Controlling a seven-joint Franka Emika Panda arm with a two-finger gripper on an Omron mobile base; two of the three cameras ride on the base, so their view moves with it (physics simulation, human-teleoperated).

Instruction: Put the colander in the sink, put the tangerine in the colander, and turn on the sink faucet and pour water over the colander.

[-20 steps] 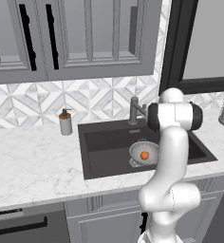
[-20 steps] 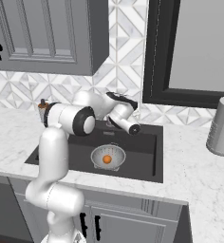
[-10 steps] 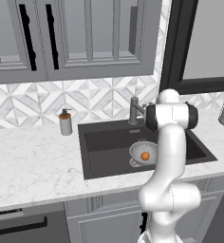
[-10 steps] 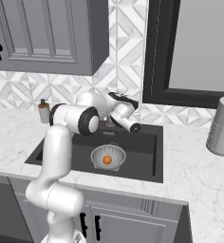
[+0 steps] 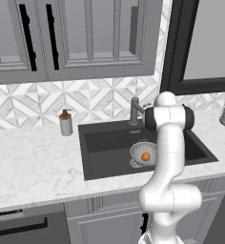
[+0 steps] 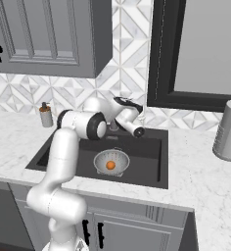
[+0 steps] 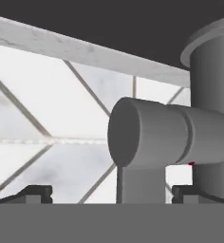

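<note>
The silver colander (image 5: 142,153) (image 6: 111,162) sits in the dark sink (image 5: 105,143) (image 6: 147,157), right of its middle. Inside the bowl lies the orange tangerine (image 5: 146,156) (image 6: 110,165). At the sink's back rim stands the dark grey faucet (image 5: 134,110), mostly hidden by my arm in the right base view. My gripper (image 7: 115,192) is open and right up against the faucet (image 7: 147,137). A short horizontal grey cylinder of the tap lies between the wide-apart fingertips (image 7: 35,192), and its upright body rises at the right. Nothing is gripped.
A soap dispenser (image 5: 65,123) (image 6: 45,115) stands on the marble counter (image 5: 33,162) left of the sink. At the far right is a tall grey ribbed object (image 6: 230,130). Wall cabinets hang above, and a dark window frame sits behind the sink.
My hand has edged slightly toward the faucet with the jaws still wide. The colander and tangerine have not moved.
</note>
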